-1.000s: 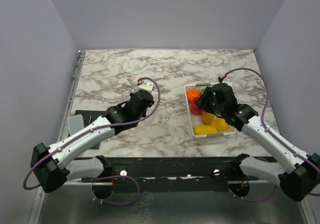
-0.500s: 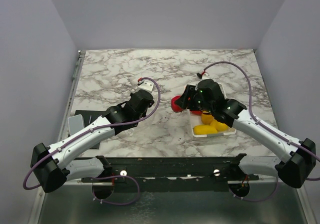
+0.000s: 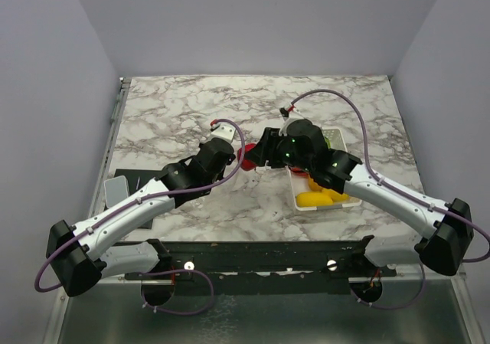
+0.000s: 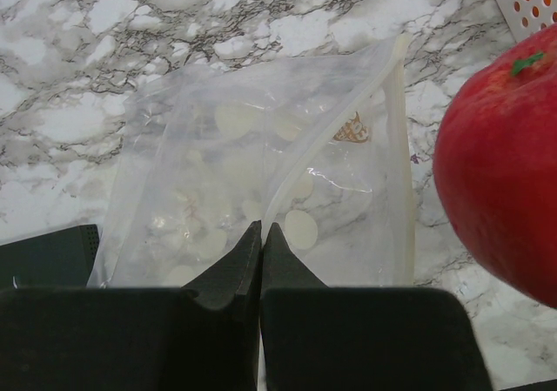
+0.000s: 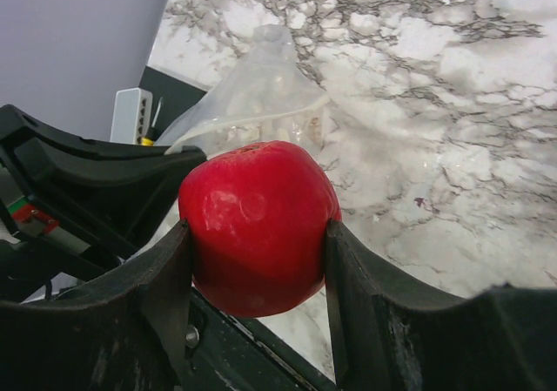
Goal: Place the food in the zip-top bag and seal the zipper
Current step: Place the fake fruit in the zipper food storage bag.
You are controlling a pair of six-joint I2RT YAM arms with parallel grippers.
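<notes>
Zip-top bag (image 4: 252, 191) on the marble table (image 3: 176, 114), just left of centre, mouth turned toward the white tray (image 3: 329, 206).

From the near-left corner, left arm (image 3: 130, 210) stretched out, forearm angled up and right, wrist dipped over the bag. From the near-right corner, right arm (image 3: 390, 198) swung across, forearm crossing above the tray, wrist turned left toward the bag.

On the left gripper (image 4: 261, 234), fingers pressed tight together, pinching the bag's upper film near the mouth and tenting it off the table. In the right gripper (image 5: 258, 230), a red fruit (image 5: 257, 225), clamped with one finger on each side, held above the marble right by the raised mouth.

Pale zipper (image 4: 399, 147) along the open edge, unsealed. Over in the tray, yellow pieces (image 3: 318, 198), plus a bit of green (image 3: 331, 137) at the far end.

And writing? Only a small brown mark (image 4: 352, 130) printed on the bag, too blurred to read.
</notes>
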